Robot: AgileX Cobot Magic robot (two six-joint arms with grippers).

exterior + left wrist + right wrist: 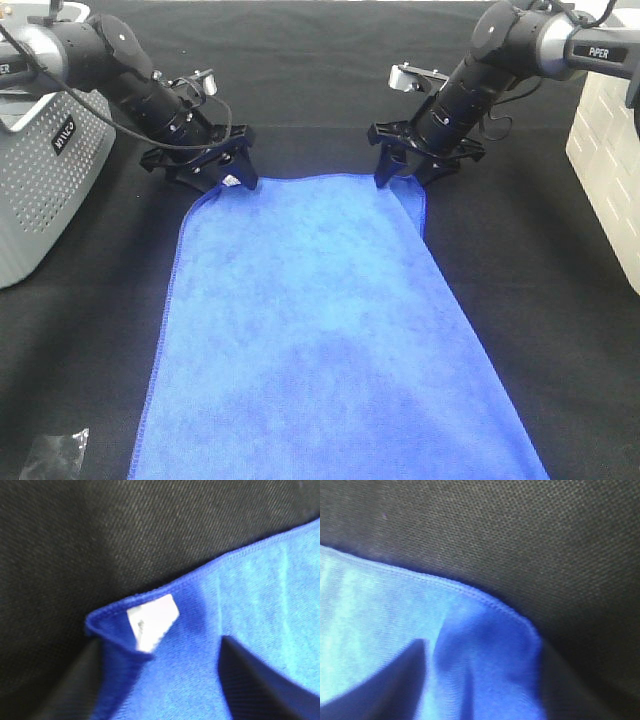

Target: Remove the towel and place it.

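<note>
Two claws are down at the towel's far hem, one at each corner. The left claw (225,178) straddles the corner that carries the white tag (152,620). Its fingers (75,680) stand apart with the cloth rucked up between them, so it is part open and not yet pinching. The right claw (403,165) is over the opposite far corner. Only one finger shows clearly in its wrist view, lying on the blue pile, and I cannot tell whether it has hold of the cloth. From the claws the towel (320,340) runs flat over the black worktop (540,300), its long axis going from the far hem to the near hem, which the picture's edge cuts off. Each arm is nearest its own corner, so the lift looks to me a two-arm job, with both corners raised together. Off the towel's left hem stands a grey basket (40,190), near but apart. Off its right hem, well apart, is a white crate (605,140). By the near left corner lies a small crumpled packet (55,455). Beyond the far hem the worktop is bare, the freest room for drawing the cloth.
</note>
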